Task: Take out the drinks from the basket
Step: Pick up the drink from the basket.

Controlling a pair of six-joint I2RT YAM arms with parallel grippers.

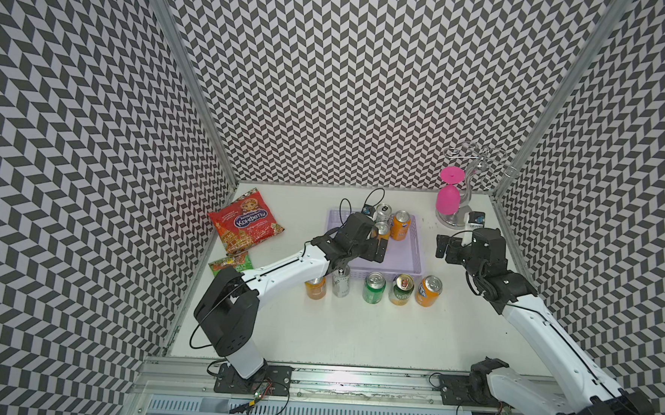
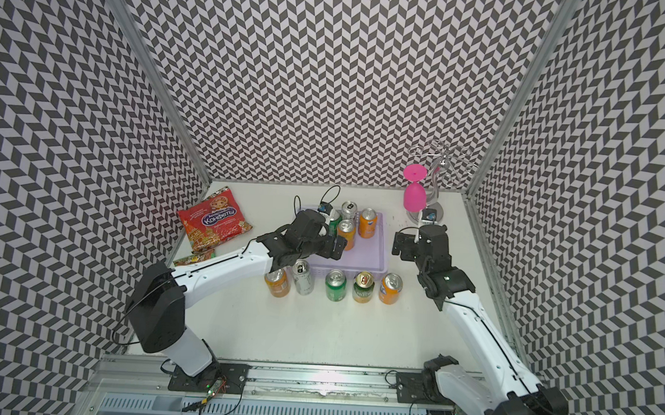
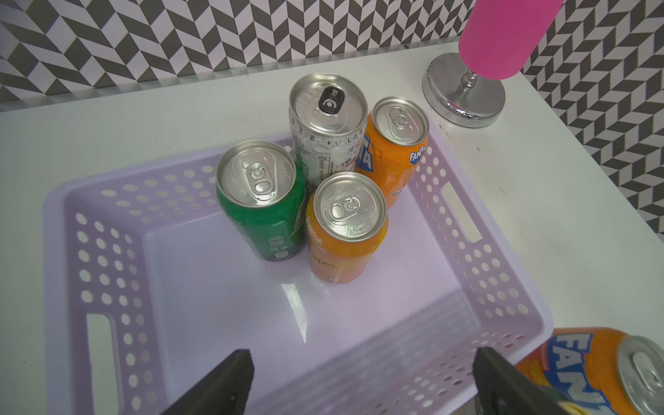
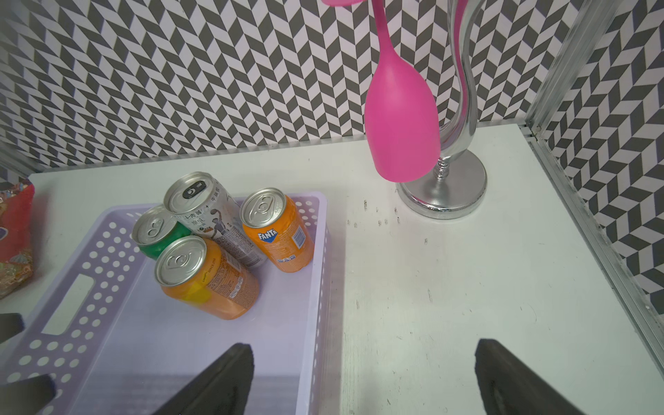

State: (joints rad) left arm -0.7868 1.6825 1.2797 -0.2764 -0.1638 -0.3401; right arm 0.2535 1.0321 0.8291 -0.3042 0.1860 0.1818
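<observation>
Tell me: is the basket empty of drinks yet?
Not empty: green can, silver-white can, Fanta can and grapefruit can stand inside the basket.

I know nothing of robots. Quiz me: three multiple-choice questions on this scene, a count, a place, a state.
1. Cans standing in the basket? A) three B) four C) six
2. The pink goblet is: A) hanging upside down on the chrome rack B) in the basket C) lying flat
3. The left gripper is: A) open, empty B) shut on a can C) shut on the goblet
Answers: 1 B, four tops show; 2 A, its mouth points down; 3 A, fingers spread, nothing between.
</observation>
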